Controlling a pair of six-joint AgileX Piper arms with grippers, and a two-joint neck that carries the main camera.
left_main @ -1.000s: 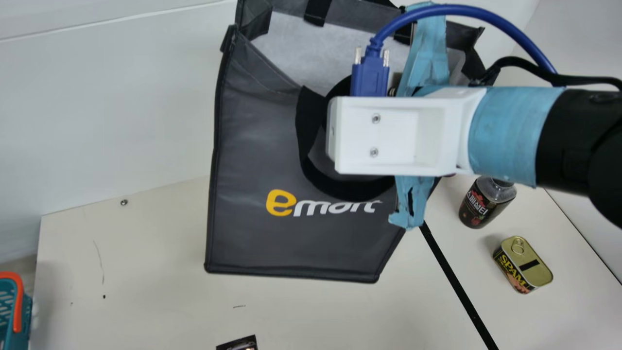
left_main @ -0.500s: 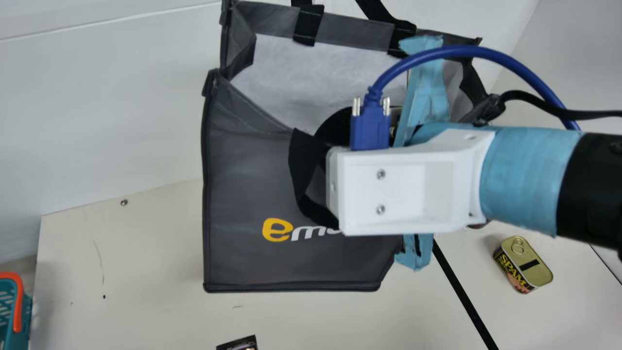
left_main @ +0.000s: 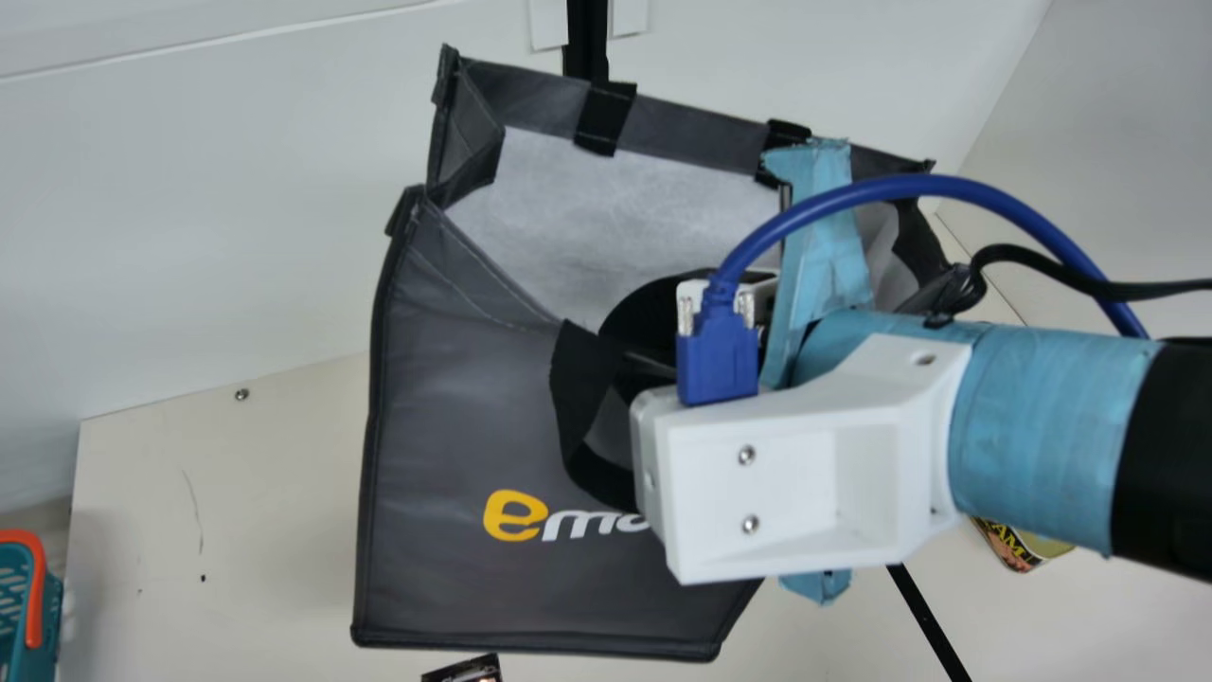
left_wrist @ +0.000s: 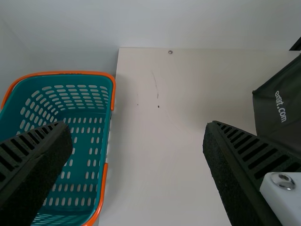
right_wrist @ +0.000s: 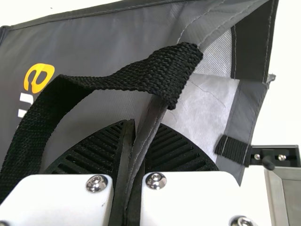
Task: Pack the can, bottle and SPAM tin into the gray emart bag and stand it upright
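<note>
Pinching the top edge of the gray emart bag (left_main: 473,398) with the right pincer (left_main: 786,483), pressed together on both sides of the fabric in the right wrist view; in the main view, reaching over the front of the bag from the right, with a white mount and light blue tape near the wrist, and with a blue cable (left_main: 947,183) arched above; near the pinch, hanging in a loop down the bag's front panel, a black strap handle (left_main: 578,417); roughly upright, gaping at the mouth, and showing pale lining inside, as to the bag; impossible to tell about contact between its base and the tabletop (left_main: 227,511); to the right of the bag in the main view, lying on the tabletop and partly hidden behind the right arm, the SPAM tin (left_main: 1013,547); running slantwise across the tabletop between bag and tin, a black strip (left_main: 933,620); just below the bag's lower edge in the main view, cut off by the border, a small dark printed item (left_main: 469,670), too little in sight to identify; in the left wrist view, spread wide with nothing between the fingers, the left pincer (left_wrist: 136,127), above the tabletop and partly over a teal basket (left_wrist: 61,73) with orange trim; well apart from that basket, across the tabletop, a dark corner of the bag.
</note>
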